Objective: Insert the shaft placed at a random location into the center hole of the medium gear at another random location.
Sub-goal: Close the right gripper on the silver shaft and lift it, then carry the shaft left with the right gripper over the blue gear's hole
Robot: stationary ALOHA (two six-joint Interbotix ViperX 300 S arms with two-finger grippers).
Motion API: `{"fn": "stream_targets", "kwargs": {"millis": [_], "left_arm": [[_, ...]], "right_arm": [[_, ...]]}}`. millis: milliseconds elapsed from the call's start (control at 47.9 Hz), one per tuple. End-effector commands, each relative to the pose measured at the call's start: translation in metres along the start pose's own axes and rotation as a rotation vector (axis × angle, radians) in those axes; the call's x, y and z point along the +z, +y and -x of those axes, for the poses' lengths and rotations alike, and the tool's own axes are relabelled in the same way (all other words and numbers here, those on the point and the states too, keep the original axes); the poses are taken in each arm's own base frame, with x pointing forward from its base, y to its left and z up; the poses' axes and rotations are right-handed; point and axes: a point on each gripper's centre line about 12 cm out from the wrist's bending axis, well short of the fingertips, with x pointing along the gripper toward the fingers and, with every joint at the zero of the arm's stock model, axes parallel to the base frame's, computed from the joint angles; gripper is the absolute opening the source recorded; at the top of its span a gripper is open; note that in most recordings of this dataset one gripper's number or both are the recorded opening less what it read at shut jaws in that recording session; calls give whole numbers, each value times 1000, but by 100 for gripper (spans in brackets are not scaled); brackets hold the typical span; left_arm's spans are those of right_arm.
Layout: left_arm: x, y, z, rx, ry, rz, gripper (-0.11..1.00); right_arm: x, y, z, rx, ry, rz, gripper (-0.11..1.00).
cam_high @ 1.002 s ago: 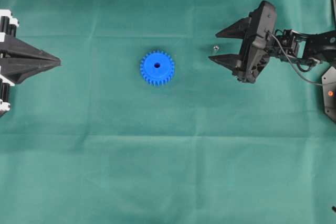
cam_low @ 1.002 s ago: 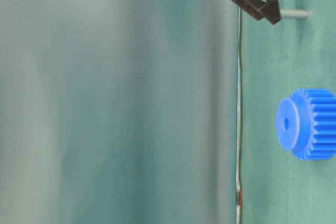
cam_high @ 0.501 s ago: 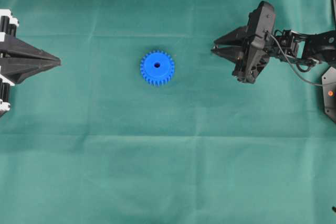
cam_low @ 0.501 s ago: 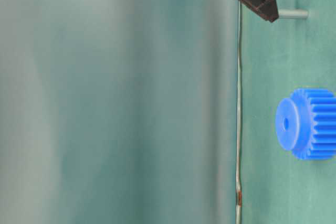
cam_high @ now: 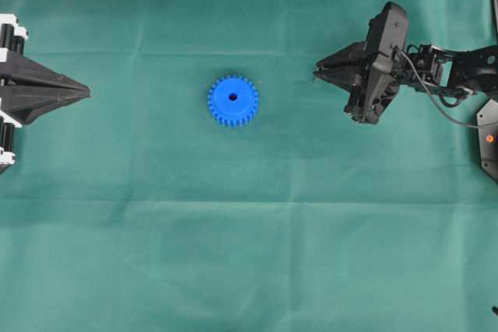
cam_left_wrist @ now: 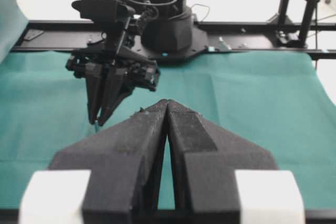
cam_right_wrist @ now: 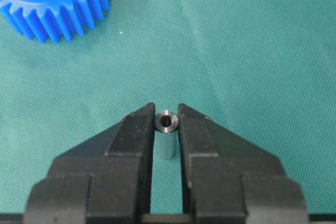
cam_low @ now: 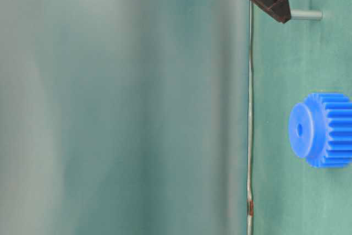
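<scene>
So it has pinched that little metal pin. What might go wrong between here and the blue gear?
1. The right gripper holds the shaft only by its very tips, near the pin's top end; it may slip or tilt when lifted.
2. The center hole of the medium gear looks barely wider than the pin, so a slight misalignment could jam it on the hub.
3. The gear lies loose on the green cloth; a push off-center might slide it.

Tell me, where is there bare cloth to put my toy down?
The green cloth lies bare across the whole near half, below the blue gear. More bare cloth lies between the gear and the left gripper. It's crowded by the right gripper, shut on the shaft.
</scene>
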Motion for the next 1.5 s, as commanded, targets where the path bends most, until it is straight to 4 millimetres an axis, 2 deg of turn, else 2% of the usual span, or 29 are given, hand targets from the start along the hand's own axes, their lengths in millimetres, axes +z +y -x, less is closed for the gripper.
{"fn": "stream_targets", "kwargs": {"millis": [0,564,961,1148,1483], "left_arm": [[11,0,-2,1,-28,-2,0],[11,0,-2,1,-28,-3,0],[11,0,-2,1,-28,-2,0],[11,0,-2,1,-28,-3,0],[11,0,-2,1,-32,-3,0]], "right_arm": [[11,-1,0,-3,-32,10,13],[59,9,21,28,-46,13,13],[69,13,21,38,-61,14,13],[78,24,10,68,-72,16,13],[112,59,-32,137,-93,62,13]]}}
